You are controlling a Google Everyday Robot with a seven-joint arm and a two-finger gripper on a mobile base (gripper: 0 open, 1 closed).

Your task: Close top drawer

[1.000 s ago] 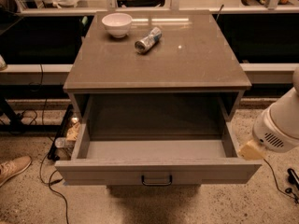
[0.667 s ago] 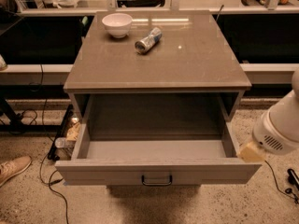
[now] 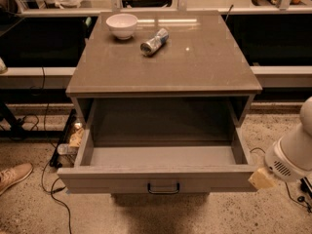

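The top drawer [image 3: 122,178] of a grey cabinet is pulled far out toward me, its deep grey box empty. Its plain front carries a small dark bar handle [image 3: 163,188] at the centre. My gripper [image 3: 262,178] is at the drawer front's right corner, with a pale tip touching or nearly touching that corner. The white arm body [image 3: 292,152] rises behind it at the right edge of the view.
On the cabinet top [image 3: 204,62] stand a white bowl [image 3: 122,25] and a silver can [image 3: 154,41] lying on its side. A shoe [image 3: 13,176] and cables [image 3: 51,179] lie on the floor at left. A low shelf runs behind.
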